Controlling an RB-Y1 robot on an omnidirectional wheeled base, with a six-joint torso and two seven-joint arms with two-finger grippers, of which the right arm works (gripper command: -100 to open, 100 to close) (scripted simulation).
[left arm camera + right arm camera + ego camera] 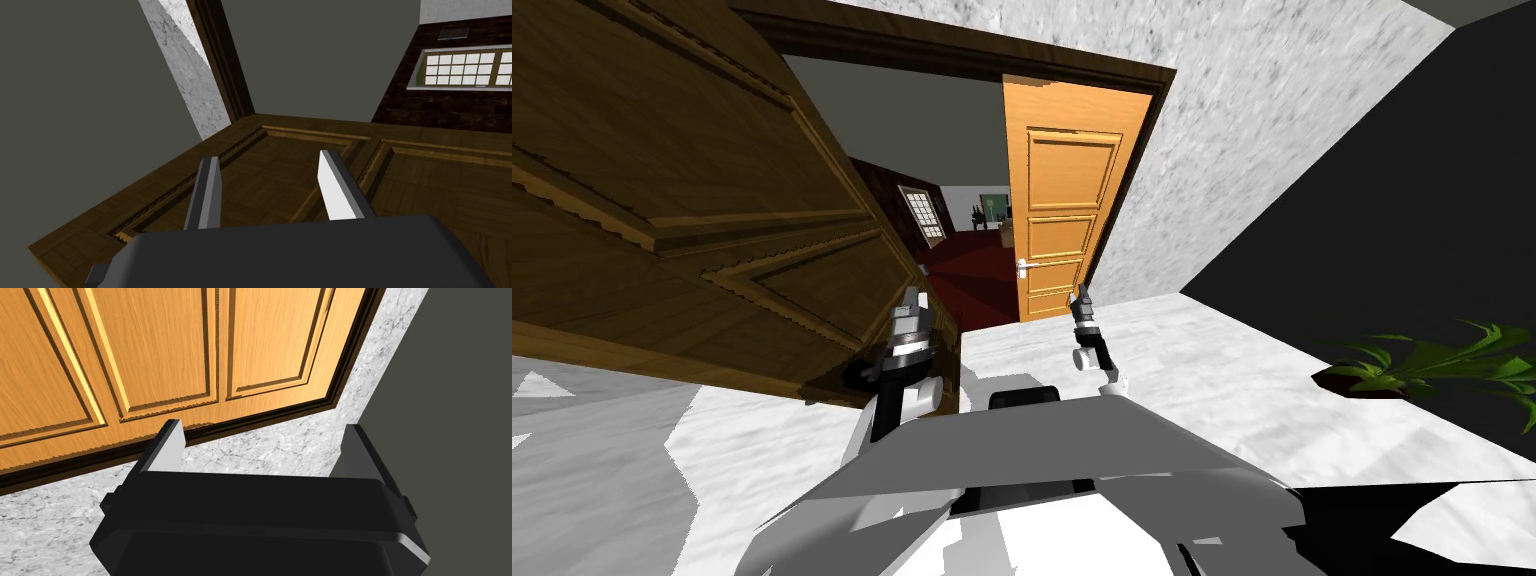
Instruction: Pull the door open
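Head view puts the dark brown door [692,230] swung wide toward me at left, probably nearly done; the orange door [1067,200] stands beyond. The left pincer [269,156] hangs open over the dark door's panel, gripping nothing, and the right pincer [262,425] is open too. Any further pull should follow the hinge arc. A pot [1352,380] holds a green plant [1442,360].

You will find the dark brown panelled door [692,200] open: upright, swung well clear of its dark frame [1072,68], standing left of the frame's opening.
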